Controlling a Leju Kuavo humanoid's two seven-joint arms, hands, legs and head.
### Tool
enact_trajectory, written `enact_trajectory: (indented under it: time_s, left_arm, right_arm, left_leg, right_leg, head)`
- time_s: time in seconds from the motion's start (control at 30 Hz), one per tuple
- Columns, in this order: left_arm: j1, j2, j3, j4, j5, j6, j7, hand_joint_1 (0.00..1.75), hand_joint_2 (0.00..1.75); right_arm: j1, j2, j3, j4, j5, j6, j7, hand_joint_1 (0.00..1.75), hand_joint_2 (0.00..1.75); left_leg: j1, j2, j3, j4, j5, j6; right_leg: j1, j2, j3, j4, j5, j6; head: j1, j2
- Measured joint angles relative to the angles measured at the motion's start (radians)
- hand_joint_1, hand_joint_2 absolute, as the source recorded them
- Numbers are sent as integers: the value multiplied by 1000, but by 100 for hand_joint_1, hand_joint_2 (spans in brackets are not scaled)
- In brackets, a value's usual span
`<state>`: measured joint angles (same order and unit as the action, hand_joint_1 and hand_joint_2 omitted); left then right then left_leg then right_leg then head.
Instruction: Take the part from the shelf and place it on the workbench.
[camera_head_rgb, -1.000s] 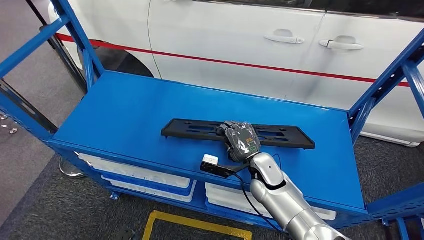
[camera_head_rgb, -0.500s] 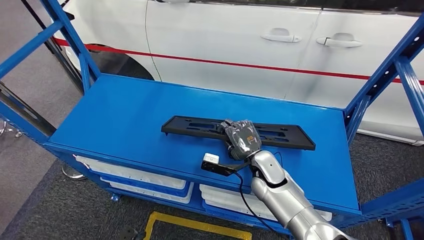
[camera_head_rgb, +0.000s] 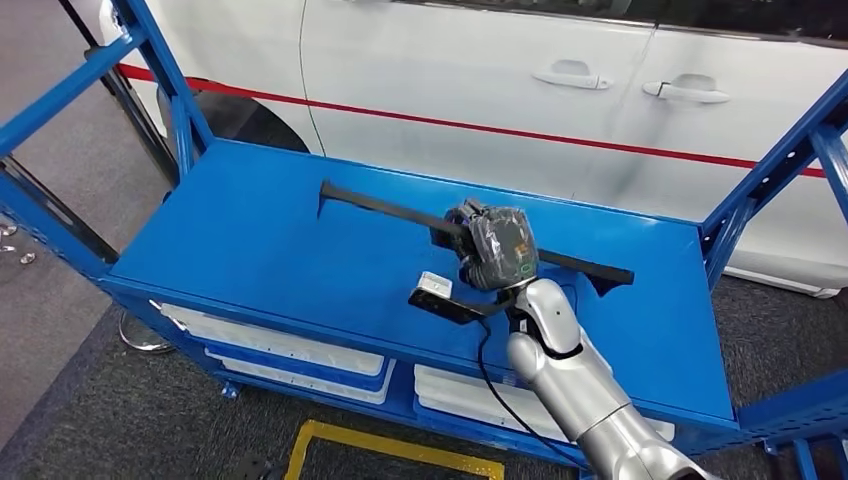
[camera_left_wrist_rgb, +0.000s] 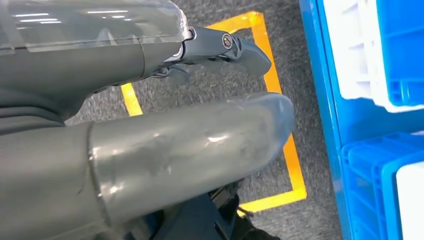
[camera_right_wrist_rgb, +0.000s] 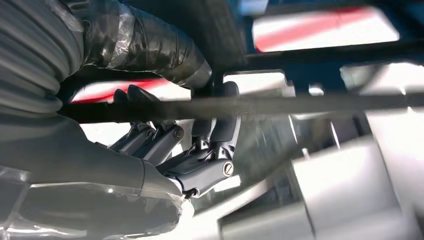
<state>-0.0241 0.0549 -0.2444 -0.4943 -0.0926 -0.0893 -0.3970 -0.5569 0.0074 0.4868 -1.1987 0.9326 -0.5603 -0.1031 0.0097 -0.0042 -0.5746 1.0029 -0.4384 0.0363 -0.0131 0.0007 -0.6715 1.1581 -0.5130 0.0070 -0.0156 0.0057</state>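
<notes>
- Right hand (camera_head_rgb: 497, 248) clamps the long black part (camera_head_rgb: 400, 210) near mid-length, fingers (camera_right_wrist_rgb: 215, 145) wrapped round its edge; part tilted on edge, just above the blue shelf (camera_head_rgb: 250, 240).
- Left hand (camera_left_wrist_rgb: 150, 150) hangs low, holding nothing, fingers apart.
- Step: lift-off. Advise keeping it level; long ends may swing.
- Obstacles: shelf uprights (camera_head_rgb: 760, 175) either side of hand; white car (camera_head_rgb: 480, 80) beyond.

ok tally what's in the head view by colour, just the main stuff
black: 1, the part held in the right hand
blue: 1, the shelf
white: 1, the car behind it
total: 3
</notes>
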Motion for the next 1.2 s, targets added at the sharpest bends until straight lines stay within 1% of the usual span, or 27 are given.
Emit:
enact_trajectory:
  time_s: [0.03, 0.07, 0.1, 0.13, 0.17, 0.2, 0.23, 0.27, 0.3, 0.43, 0.5, 0.57, 0.6, 0.63, 0.67, 0.7, 0.77, 0.8, 0.83, 0.9, 0.97, 1.0, 1.03, 1.1, 1.13, 1.17, 1.2]
  left_arm:
    - [0, 0, 0, 0, -1, 1, -1, 0, 0]
    - [0, 0, 1, 0, -1, 1, -1, 0, 0]
    - [0, 0, 1, 0, -1, 1, -2, 0, 0]
    - [0, 0, 1, 0, -1, 2, -3, 0, 0]
    - [0, 0, 1, 0, -2, 4, -4, 0, 0]
    - [0, -1, 1, 0, -2, 9, -4, 0, 0]
    - [0, -2, 1, 0, -4, 17, -5, 0, 0]
    - [0, -3, 1, 0, -8, 28, -5, 0, 0]
    - [-1, -4, 1, 0, -14, 40, -6, 0, 0]
    - [-1, -11, 1, 0, -41, 69, -23, 0, 0]
    - [-2, -14, 1, 0, -51, 69, -40, 0, 0]
    - [-1, -15, 1, 1, -53, 61, -55, 0, 0]
    - [1, -15, 1, 1, -51, 53, -61, 0, 44]
    - [2, -16, 1, 2, -48, 46, -66, 0, 87]
    - [3, -17, 1, 2, -45, 39, -70, 0, 131]
    - [3, -17, 1, 3, -42, 33, -73, 0, 175]
    - [2, -19, 1, 5, -38, 27, -76, 0, 175]
    - [2, -20, 1, 6, -37, 23, -76, 0, 131]
    - [1, -21, 1, 8, -36, 18, -76, 0, 87]
    - [2, -23, 1, 12, -34, 2, -78, 0, 0]
    - [0, -26, 1, 16, -33, -14, -82, 0, 87]
    - [-3, -28, 1, 18, -33, -21, -85, 0, 131]
    - [-5, -30, 1, 21, -33, -28, -88, 0, 175]
    - [-10, -32, 1, 30, -33, -41, -98, 0, 175]
    - [-12, -33, 1, 34, -33, -46, -103, 0, 175]
    - [-14, -34, 1, 37, -33, -50, -107, 0, 175]
    - [-16, -35, 1, 39, -33, -52, -109, 0, 175]
  right_arm:
    - [-5, 0, -7, -22, -2, -2, 0, 175, 175]
    - [-7, -1, -11, -39, -4, -2, 0, 175, 175]
    - [-6, -2, -14, -51, -4, -3, -2, 175, 175]
    - [-5, -3, -16, -61, -5, -6, -5, 175, 175]
    - [-4, -4, -18, -73, -6, -11, -11, 175, 175]
    - [-5, -5, -19, -86, -8, -18, -19, 175, 175]
    - [-6, -6, -20, -103, -10, -26, -27, 175, 175]
    - [-7, -7, -22, -124, -12, -33, -35, 175, 175]
    - [-9, -7, -23, -147, -12, -38, -41, 175, 175]
    - [-13, -11, -27, -247, -12, -42, -62, 175, 175]
    - [-16, -12, -27, -292, -13, -39, -74, 175, 175]
    - [-17, -12, -27, -325, -18, -34, -84, 175, 175]
    - [-16, -13, -27, -338, -21, -32, -87, 175, 175]
    - [-16, -13, -27, -349, -24, -30, -91, 175, 175]
    - [-15, -14, -27, -360, -28, -29, -93, 175, 175]
    - [-14, -14, -27, -372, -32, -29, -96, 175, 175]
    - [-14, -15, -27, -394, -37, -30, -103, 175, 175]
    - [-14, -15, -27, -405, -38, -30, -105, 175, 175]
    - [-13, -15, -27, -414, -39, -30, -107, 175, 175]
    - [-11, -16, -27, -433, -42, -29, -112, 175, 175]
    - [-10, -17, -27, -454, -49, -26, -119, 175, 175]
    - [-9, -18, -27, -464, -54, -23, -123, 175, 175]
    - [-8, -19, -26, -473, -59, -18, -125, 175, 175]
    - [-1, -20, -21, -486, -69, -7, -130, 175, 175]
    - [3, -21, -18, -489, -73, -2, -133, 175, 175]
    - [6, -21, -14, -492, -74, 0, -135, 175, 175]
    - [8, -21, -11, -495, -75, 2, -137, 175, 175]
  left_leg:
    - [-1, 1, -1, 0, 0, 4]
    - [-3, 1, -1, 1, -1, 6]
    - [-4, 0, -1, 2, -2, 7]
    - [-4, -1, -1, 4, -3, 7]
    - [-4, -3, 0, 6, -5, 6]
    - [-4, -4, 1, 9, -9, 4]
    - [-6, -4, 0, 14, -13, 0]
    - [-8, -5, -2, 18, -16, -4]
    - [-9, -4, -5, 20, -18, -9]
    - [-7, -3, -9, 30, -30, -30]
    - [-4, -2, -41, 104, -76, -41]
    - [-1, -2, -107, 238, -134, -50]
    - [1, -2, -134, 287, -146, -52]
    - [2, -2, -146, 304, -141, -54]
    - [3, -2, -139, 280, -115, -54]
    - [4, -1, -114, 222, -77, -53]
    - [2, -1, -50, 82, -18, -47]
    - [0, -1, -30, 39, -6, -42]
    - [-3, -2, -22, 20, -5, -36]
    - [-5, -3, -22, 16, -1, -24]
    - [-2, -3, -18, 6, 6, -11]
    - [0, -2, -15, 1, 8, -4]
    - [0, -1, -15, -1, 9, 0]
    - [-1, -1, -15, 0, 9, 3]
    - [-2, -1, -15, 1, 8, 4]
    - [-2, -1, -15, 3, 8, 3]
    - [-1, -2, -15, 5, 6, 2]
  right_leg:
    - [0, 0, -33, 69, -31, 0]
    - [0, 0, -62, 128, -50, 1]
    - [0, 0, -79, 158, -53, 1]
    - [0, 0, -77, 152, -37, -1]
    - [0, 0, -57, 107, -6, -4]
    - [0, 0, -26, 39, 30, -8]
    - [3, 0, 4, -26, 55, -11]
    - [4, 0, 27, -76, 72, -14]
    - [6, 1, 37, -102, 76, -17]
    - [4, 3, 42, -118, 76, -30]
    - [1, 1, 48, -124, 77, -39]
    - [1, 0, 49, -124, 76, -43]
    - [2, 0, 49, -124, 75, -43]
    - [1, 0, 49, -123, 75, -43]
    - [1, 0, 49, -122, 74, -43]
    - [1, 1, 50, -121, 72, -41]
    - [2, 2, 51, -118, 70, -36]
    - [3, 2, 51, -118, 70, -32]
    - [4, 2, 49, -118, 70, -27]
    - [4, 2, 49, -122, 73, -15]
    - [3, 2, 43, -103, 57, -5]
    - [3, 2, 27, -69, 35, -1]
    - [1, 2, 1, -13, 4, 0]
    - [1, 2, -62, 118, -52, 3]
    - [0, 2, -82, 157, -60, 4]
    - [0, 2, -84, 158, -48, 3]
    - [0, 1, -65, 119, -19, 2]
  head:
    - [0, 0]
    - [0, 0]
    - [0, 0]
    - [0, 0]
    - [0, 0]
    - [0, 0]
    - [0, 0]
    - [0, 0]
    - [0, 0]
    - [0, 0]
    - [0, 0]
    - [0, 0]
    - [0, 0]
    - [0, 0]
    - [0, 0]
    - [0, 0]
    - [0, 0]
    - [0, 0]
    - [0, 0]
    - [0, 0]
    - [0, 0]
    - [0, 0]
    - [0, 0]
    - [0, 0]
    - [0, 0]
    - [0, 0]
    - [0, 0]
